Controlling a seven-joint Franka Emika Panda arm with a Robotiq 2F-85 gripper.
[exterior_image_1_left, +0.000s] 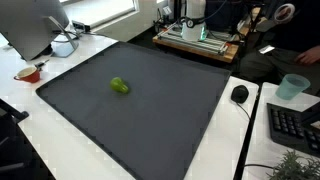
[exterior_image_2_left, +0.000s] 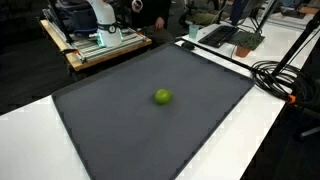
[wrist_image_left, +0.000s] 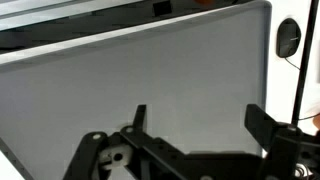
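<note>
A small green round fruit (exterior_image_1_left: 119, 86) lies alone near the middle of a dark grey mat (exterior_image_1_left: 160, 125) on a white table; it shows in both exterior views (exterior_image_2_left: 162, 96). In the wrist view my gripper (wrist_image_left: 200, 120) is open and empty, its two black fingers spread above bare mat (wrist_image_left: 150, 70). The fruit is not in the wrist view. The arm's base (exterior_image_1_left: 195, 18) stands behind the mat's far edge, also seen in an exterior view (exterior_image_2_left: 102, 22); the gripper itself cannot be made out in either exterior view.
A black mouse (exterior_image_1_left: 240, 94) lies beside the mat, also in the wrist view (wrist_image_left: 288, 37). A keyboard (exterior_image_1_left: 295, 125), a teal cup (exterior_image_1_left: 292, 87), a red mug (exterior_image_1_left: 28, 73) and a monitor (exterior_image_1_left: 35, 25) ring the mat. Black cables (exterior_image_2_left: 280, 75) lie on the table.
</note>
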